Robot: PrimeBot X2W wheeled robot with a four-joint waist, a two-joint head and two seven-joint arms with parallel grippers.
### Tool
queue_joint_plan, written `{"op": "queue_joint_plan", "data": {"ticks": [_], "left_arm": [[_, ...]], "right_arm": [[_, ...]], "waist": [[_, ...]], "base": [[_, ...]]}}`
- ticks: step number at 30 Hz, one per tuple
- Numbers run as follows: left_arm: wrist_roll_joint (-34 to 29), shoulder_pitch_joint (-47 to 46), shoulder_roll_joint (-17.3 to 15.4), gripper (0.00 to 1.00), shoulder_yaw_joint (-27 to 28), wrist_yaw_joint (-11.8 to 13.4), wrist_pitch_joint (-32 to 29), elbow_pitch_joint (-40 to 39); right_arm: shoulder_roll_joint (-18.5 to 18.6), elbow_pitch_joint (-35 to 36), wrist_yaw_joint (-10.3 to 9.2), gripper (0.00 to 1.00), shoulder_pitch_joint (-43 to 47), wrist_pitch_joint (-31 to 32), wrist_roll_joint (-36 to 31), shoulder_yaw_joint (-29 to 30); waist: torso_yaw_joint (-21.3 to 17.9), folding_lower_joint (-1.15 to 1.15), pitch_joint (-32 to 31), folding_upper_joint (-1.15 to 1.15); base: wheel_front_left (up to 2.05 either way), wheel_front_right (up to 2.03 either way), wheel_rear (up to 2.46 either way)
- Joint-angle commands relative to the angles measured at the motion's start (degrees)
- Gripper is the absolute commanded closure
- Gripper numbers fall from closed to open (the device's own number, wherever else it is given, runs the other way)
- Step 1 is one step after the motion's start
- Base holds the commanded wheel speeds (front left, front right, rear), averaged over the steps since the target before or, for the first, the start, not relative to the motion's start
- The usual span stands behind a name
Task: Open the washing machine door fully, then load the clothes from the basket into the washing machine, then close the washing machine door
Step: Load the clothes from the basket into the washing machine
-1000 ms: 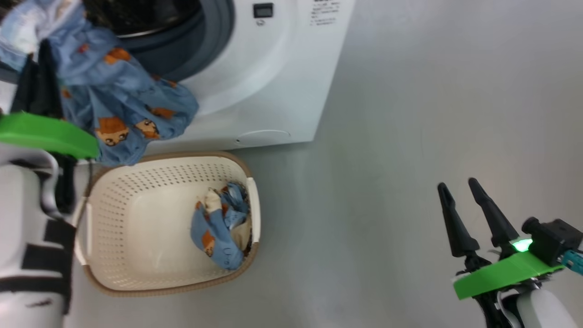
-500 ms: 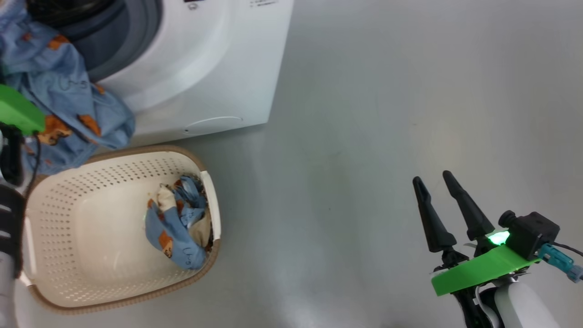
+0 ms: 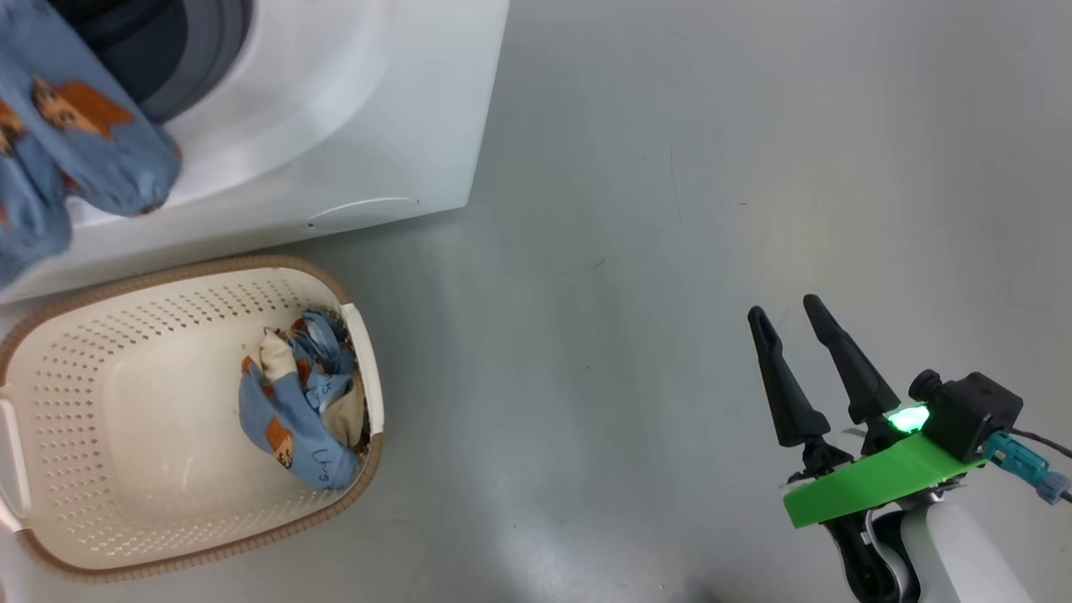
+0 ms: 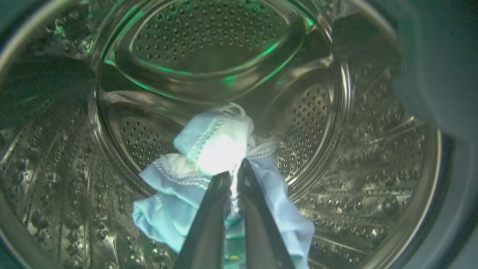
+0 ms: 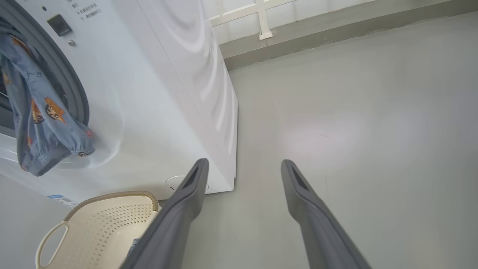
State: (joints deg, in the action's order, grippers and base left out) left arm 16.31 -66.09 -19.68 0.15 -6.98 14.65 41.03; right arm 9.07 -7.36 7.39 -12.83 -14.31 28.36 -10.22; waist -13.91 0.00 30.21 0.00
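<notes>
Inside the washer (image 3: 335, 126) drum (image 4: 231, 37), a garment (image 4: 213, 145) is being gripped by the clenched left claw (image 4: 233, 173), bunched beyond its tips. Over grey floor (image 3: 670, 167), the right claw (image 3: 783, 307) is being held spread, empty, well apart from the basket (image 3: 167, 435) where clothes (image 3: 301, 402) are lying.

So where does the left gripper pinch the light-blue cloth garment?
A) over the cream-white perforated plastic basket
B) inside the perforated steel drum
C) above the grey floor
B: the left gripper, shut on the light-blue garment, sits within the perforated steel drum.
</notes>
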Motion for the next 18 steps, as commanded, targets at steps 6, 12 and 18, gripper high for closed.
{"op": "queue_joint_plan", "data": {"ticks": [6, 12, 18], "left_arm": [[-3.2, 2.0, -0.7, 1.0, 4.1, 0.0, 0.3, -3.9], [-4.1, 2.0, -0.2, 0.0, 3.5, -0.3, 0.3, 3.7], [-4.4, 1.6, 0.4, 0.0, 3.0, -0.4, 0.3, 7.1]], "right_arm": [[-0.1, 1.4, 0.1, 0.0, -0.3, -0.7, -0.3, -1.3], [0.0, 1.4, 0.1, 0.0, -0.3, -0.7, -0.2, -1.5], [0.3, 1.3, 0.1, 0.0, -0.5, -0.7, -0.4, -1.4]], "waist": [[-0.1, 0.0, 0.3, 0.0], [0.1, 0.0, 0.1, 0.0], [0.8, 0.0, -0.1, 0.0]], "base": [[0.0, 0.0, 0.0], [0.0, 0.0, 0.0], [0.0, 0.0, 0.0]]}}
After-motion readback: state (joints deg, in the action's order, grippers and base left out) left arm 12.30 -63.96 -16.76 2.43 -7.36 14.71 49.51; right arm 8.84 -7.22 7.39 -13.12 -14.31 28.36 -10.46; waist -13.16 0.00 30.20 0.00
